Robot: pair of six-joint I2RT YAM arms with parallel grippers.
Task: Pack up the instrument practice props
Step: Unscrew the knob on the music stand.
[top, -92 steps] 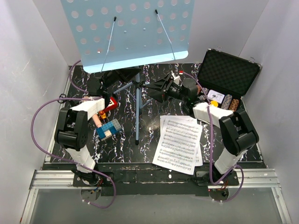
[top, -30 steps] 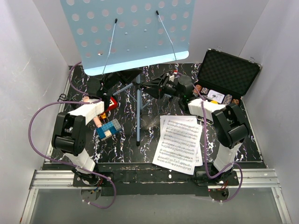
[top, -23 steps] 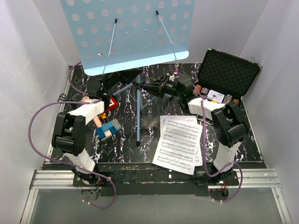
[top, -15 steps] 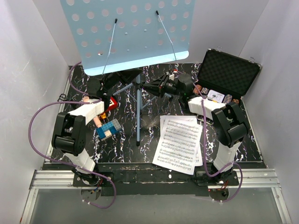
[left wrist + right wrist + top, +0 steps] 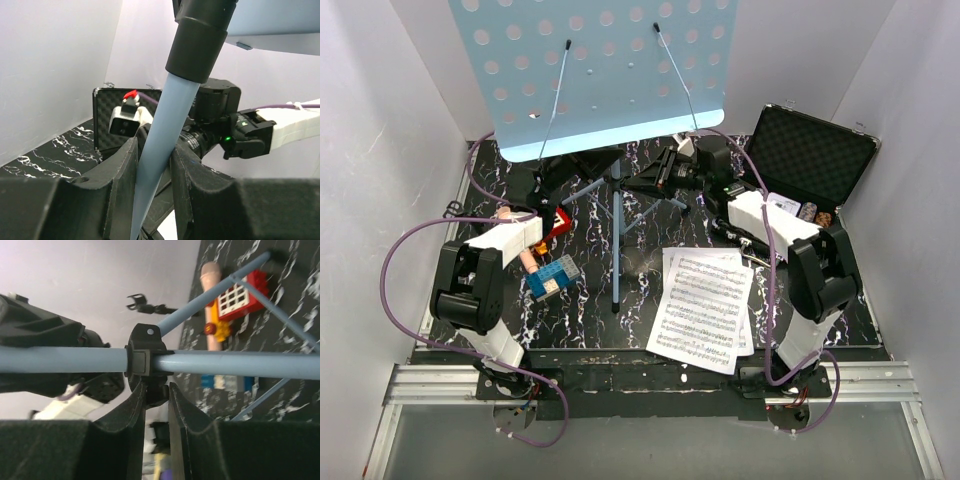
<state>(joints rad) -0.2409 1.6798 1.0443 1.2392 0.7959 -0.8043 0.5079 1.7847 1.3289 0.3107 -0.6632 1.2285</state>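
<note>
We see left gripper [image 5: 152,150] and right gripper [image 5: 156,390] clamped on the music stand [image 5: 610,70]; toy blocks [image 5: 555,275], sheet music [image 5: 700,305] and open case [image 5: 810,155] lie nearby.

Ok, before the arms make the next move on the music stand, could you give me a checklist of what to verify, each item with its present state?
1. Left gripper shut on the music stand's pole: ok, one finger on each side of the blue tube.
2. Right gripper on the black leg collar: ok, the fingers pinch its lower part.
3. Tripod legs folded: not ok, they are spread out.
4. Perforated desk lowered: not ok, it stands high and wide.
5. Sheet-music pages apart from the legs: ok, they lie flat on the table.
</note>
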